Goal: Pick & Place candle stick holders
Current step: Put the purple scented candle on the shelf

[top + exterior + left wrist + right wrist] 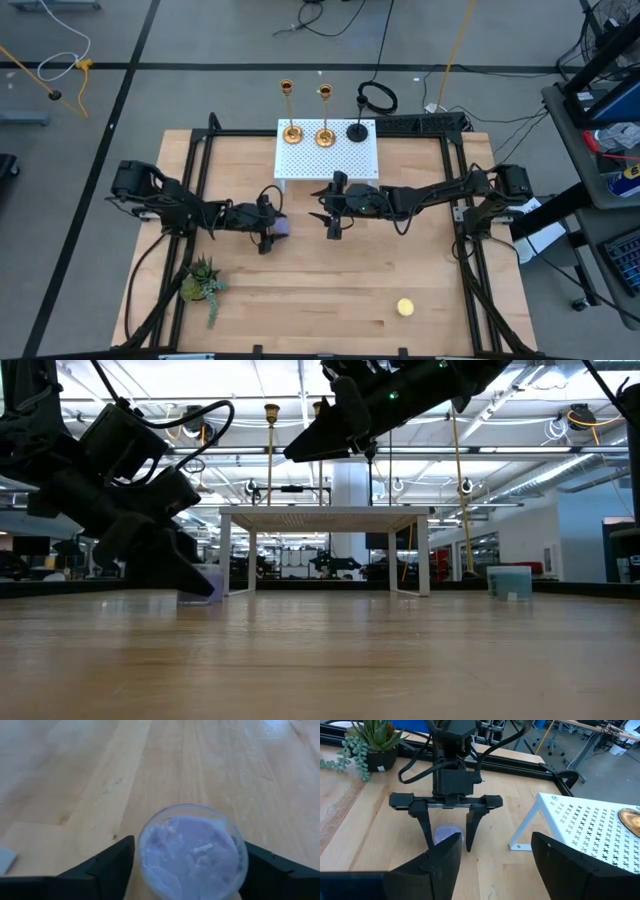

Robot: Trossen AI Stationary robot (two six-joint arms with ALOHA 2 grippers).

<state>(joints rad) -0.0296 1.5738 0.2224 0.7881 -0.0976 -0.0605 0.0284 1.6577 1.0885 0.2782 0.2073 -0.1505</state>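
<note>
Purple piece [192,851] between spread left jaws; right jaws spread; holders [324,130] upright on stand [300,160].

In the left wrist view, the purple round piece [192,852] is blurred and its lower part is cut off by the picture's edge, so we cannot tell if the left gripper's fingers [107,867] touch it. In the low view, the left gripper [185,575] hides most of this piece. In the right wrist view, only a corner of one gold candle stick holder's base [630,820] shows at the edge; the other holders are outside the picture. The plant sprig [367,742] is cut off at the top there. In the low view, one gold stem is partly hidden behind the right arm.
</note>
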